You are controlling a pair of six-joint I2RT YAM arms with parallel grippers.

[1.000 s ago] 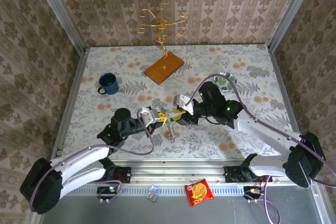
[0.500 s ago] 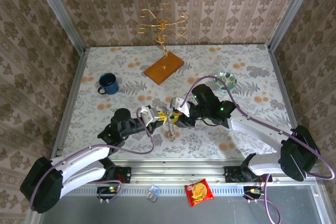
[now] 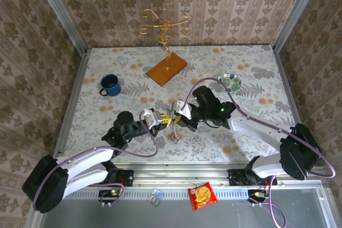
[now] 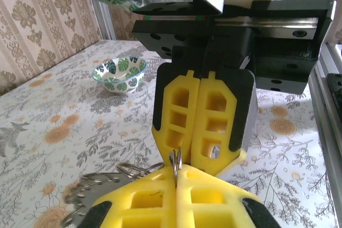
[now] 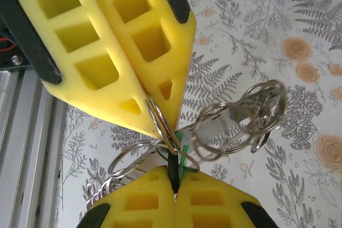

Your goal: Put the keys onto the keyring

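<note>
Silvery keyring (image 3: 174,131): bunch of thin loops hanging over the table (image 3: 214,62) centre, between both arms. Left gripper (image 3: 163,119) pressed shut on one loop. Right gripper (image 5: 175,177) shut, tip to tip with the left, pinching the dark key (image 5: 183,157). Bowl (image 3: 230,82) far right; mug (image 3: 110,85) far left.

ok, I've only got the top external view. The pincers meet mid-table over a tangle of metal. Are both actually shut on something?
Observer: Both shut. In the left wrist view, the left pincer nips a thin ring at its very tips.
Operator: And the right?
Observer: In the right wrist view, the right pincer clamps what looks like the dark key, with the green key pressed beside it.
Operator: The rest of the tangle?
Observer: A bunch of linked rings spreads beside the two sets of tips.
</note>
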